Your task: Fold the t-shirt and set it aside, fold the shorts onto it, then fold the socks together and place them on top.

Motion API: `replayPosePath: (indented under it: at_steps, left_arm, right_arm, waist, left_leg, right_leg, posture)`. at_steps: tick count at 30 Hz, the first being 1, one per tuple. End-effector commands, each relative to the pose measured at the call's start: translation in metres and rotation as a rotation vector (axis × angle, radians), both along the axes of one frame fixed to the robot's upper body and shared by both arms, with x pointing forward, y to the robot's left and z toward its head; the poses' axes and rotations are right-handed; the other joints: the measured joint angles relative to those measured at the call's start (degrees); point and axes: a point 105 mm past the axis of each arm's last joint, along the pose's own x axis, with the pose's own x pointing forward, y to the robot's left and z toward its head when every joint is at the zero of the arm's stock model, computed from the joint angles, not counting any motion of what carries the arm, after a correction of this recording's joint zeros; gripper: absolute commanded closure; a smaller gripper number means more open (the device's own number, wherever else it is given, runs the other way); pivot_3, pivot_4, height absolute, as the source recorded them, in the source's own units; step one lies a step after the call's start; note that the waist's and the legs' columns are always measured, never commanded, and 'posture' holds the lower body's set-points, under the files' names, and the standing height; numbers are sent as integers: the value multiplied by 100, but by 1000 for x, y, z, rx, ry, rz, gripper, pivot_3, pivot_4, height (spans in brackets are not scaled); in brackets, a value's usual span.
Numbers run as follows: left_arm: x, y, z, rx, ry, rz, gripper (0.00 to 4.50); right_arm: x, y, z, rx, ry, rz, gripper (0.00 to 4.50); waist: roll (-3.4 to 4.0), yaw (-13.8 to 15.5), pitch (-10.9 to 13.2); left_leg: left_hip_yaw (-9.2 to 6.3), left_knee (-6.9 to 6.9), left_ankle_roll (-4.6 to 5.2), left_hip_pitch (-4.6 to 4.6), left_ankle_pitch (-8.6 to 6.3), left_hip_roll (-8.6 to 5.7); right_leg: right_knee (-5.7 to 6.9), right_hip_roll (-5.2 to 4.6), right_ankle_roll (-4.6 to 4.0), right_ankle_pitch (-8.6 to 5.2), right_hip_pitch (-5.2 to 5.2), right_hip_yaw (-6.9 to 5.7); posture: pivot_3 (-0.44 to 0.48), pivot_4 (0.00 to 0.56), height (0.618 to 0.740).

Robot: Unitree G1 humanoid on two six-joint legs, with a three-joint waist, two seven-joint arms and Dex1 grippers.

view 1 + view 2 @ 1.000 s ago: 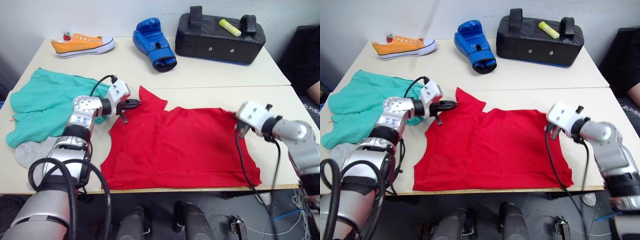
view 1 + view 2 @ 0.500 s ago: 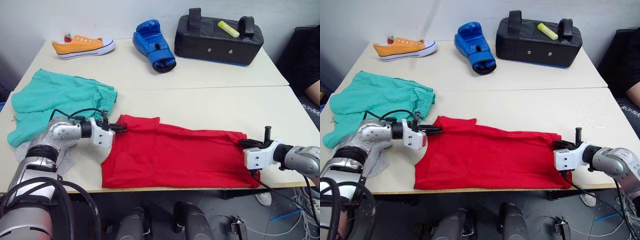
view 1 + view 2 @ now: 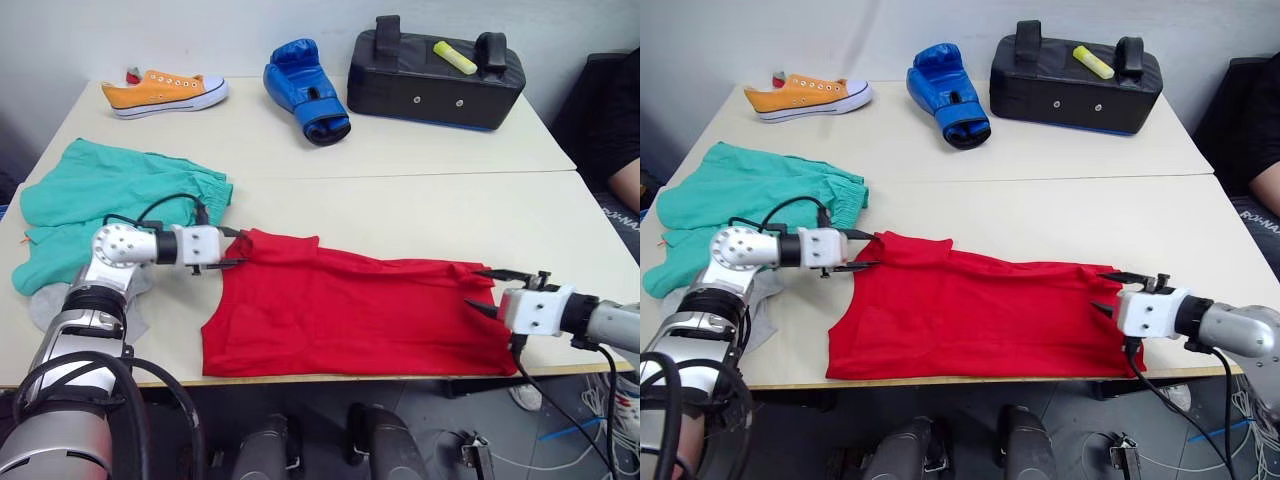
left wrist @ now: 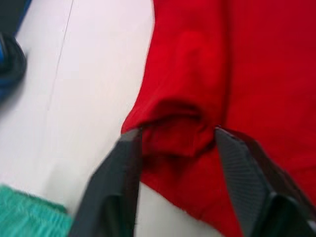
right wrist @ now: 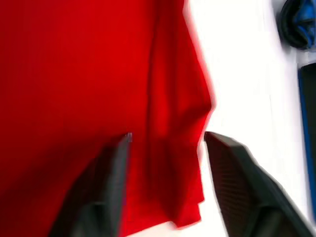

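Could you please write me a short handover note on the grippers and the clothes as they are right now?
Left gripper: open, fingers either side of the t-shirt's folded left corner.
Right gripper: open, at the t-shirt's right edge.
T-shirt: folded over once along its length, lying along the table's near edge.
Shorts: unfolded, on the robot's left.
Socks: grey, partly under the left arm near the shorts.
Done: first fold of the t-shirt.
Left: finish folding the t-shirt and set it aside, fold the shorts onto it, pair the socks on top.
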Motion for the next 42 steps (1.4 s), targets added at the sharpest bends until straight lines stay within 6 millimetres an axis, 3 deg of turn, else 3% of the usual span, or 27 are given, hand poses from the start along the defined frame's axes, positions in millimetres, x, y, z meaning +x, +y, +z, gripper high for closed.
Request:
replayPosePath:
  at_steps: [1, 3, 5, 11, 18, 26, 35, 38, 40, 42]
  left_arm:
    - [-7, 7, 28, -203, 311, 48, 1101]
    - [-7, 2, 40, -293, 480, 79, 428]
    - [-6, -4, 47, -342, 582, 97, 29]
    - [25, -34, 52, -408, 667, 207, 29]
    - [43, -52, 36, -392, 666, 322, 29]
    - [50, -64, 34, -455, 684, 355, 29]
    - [41, -58, 29, -398, 735, 323, 2919]
    - [39, -56, 29, -396, 735, 302, 3978]
    - [37, -56, 33, -395, 728, 271, 4493]
    - [34, -56, 38, -397, 719, 226, 4493]
  right_arm:
    - [-14, 23, 48, 296, 147, 28, 765]
    - [-22, 39, 63, 443, 252, 61, 28]
    - [-25, 50, 71, 525, 322, 78, 0]
    - [-27, 79, 78, 622, 450, 140, 0]
    - [-5, 66, 56, 547, 421, -10, 0]
    - [-22, 77, 58, 550, 454, 82, 0]
    - [-25, 54, 46, 502, 443, -15, 0]
    - [-27, 35, 25, 389, 437, -103, 0]
    - [-25, 21, 11, 334, 433, -177, 0]
    - [-22, 7, -2, 302, 432, -242, 0]
  waist:
    - [0, -2, 0]
    - [-3, 15, 2]
    - [-9, 31, 2]
    - [-12, 271, 2]
    - [-21, 288, 4]
    - [-28, 285, 8]
    - [-30, 287, 8]
    - [-32, 301, 9]
    - [-33, 301, 9]
    - [-37, 293, 8]
  left_leg:
    - [-6, 8, 0, -3, 0, 3]
    - [-22, 33, 3, -11, -4, 7]
    - [-41, 48, 11, -15, -16, 7]
    - [-54, 56, 15, -27, -30, -3]
    - [-35, 57, 17, -49, -32, -4]
    - [-33, 59, 24, -53, -31, -4]
    - [-32, 60, 23, -53, -31, -5]
    - [-33, 60, 23, -53, -31, -5]
    - [-32, 60, 24, -52, -31, -7]
    - [-32, 60, 24, -52, -32, -7]
  right_leg:
    - [8, 4, 0, 0, 2, -1]
    - [3, 6, -2, -1, 6, -11]
    - [2, 7, -5, -3, 13, -14]
    - [-3, -10, -6, -2, 9, -15]
    - [0, -3, 0, 0, -3, -25]
    - [-6, -5, 8, 5, -7, -22]
    - [-6, -4, 8, 5, -8, -22]
    - [-6, -3, 8, 5, -6, -23]
    - [-7, -3, 8, 5, -5, -22]
    - [-10, -4, 9, 5, -6, -21]
  posture:
    - [0, 150, 740]
    - [0, 150, 740]
    - [0, 150, 740]
    - [0, 150, 740]
    - [0, 150, 740]
    - [0, 150, 740]
    - [0, 150, 740]
    - [0, 150, 740]
    - [0, 150, 740]
    - [0, 150, 740]
